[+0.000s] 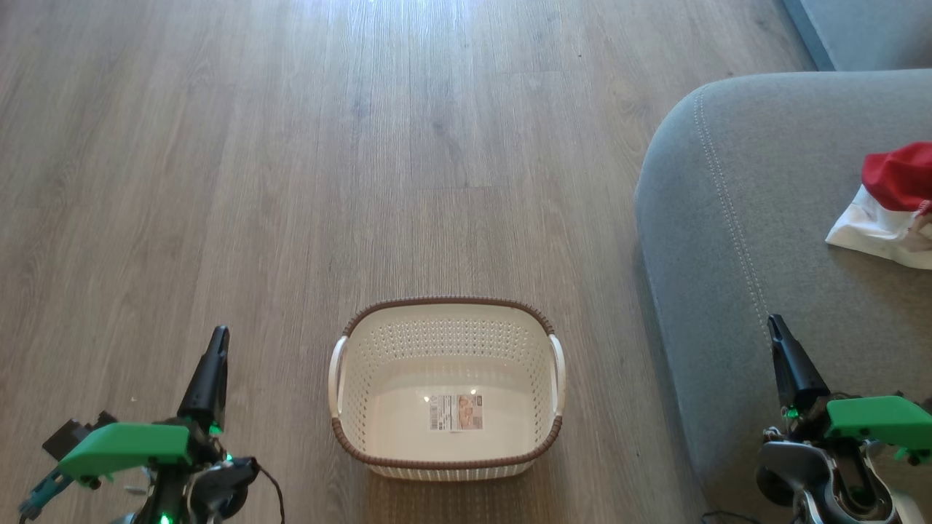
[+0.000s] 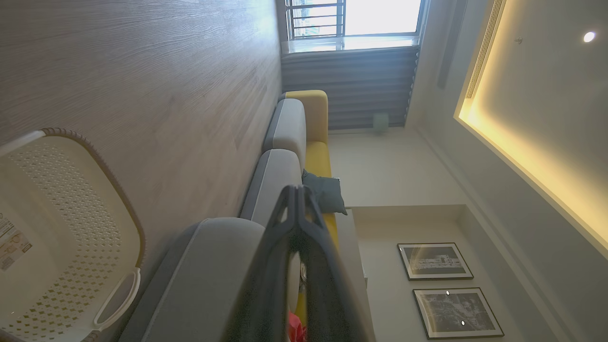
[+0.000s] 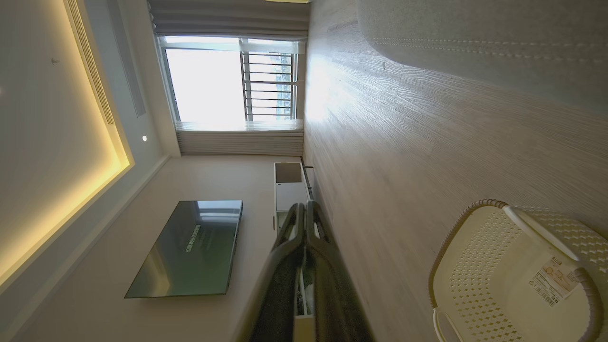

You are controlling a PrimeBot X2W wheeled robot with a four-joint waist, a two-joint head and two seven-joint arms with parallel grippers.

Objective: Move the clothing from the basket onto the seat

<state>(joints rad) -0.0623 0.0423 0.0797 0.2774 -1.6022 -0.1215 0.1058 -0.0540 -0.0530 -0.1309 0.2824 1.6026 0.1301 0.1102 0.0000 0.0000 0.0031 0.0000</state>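
Head view: the basket (image 1: 445, 338) stands on the floor (image 1: 291, 145) with nothing in it but its label (image 1: 455, 412). The clothing (image 1: 894, 200) lies in a red and white heap on the seat (image 1: 728, 240), at the right edge of the view. Whether both garments are in that heap cannot be told. The transfer looks finished, so the next move probably calls for no more than confirming that 2 pieces are on the seat. The left gripper (image 1: 207, 378) hangs over the floor to the left of the basket. The right gripper (image 1: 790, 364) hangs over the seat's near edge. Both point forward, low and level, well apart from the clothing.

Left wrist view: the left gripper (image 2: 297, 192) has its fingers together at the tips, holding nothing. The basket (image 2: 61, 190) and the seat (image 2: 209, 270) lie beside it.

Right wrist view: the right gripper (image 3: 301, 209) is likewise closed on nothing, with the basket (image 3: 479, 266) off to one side.
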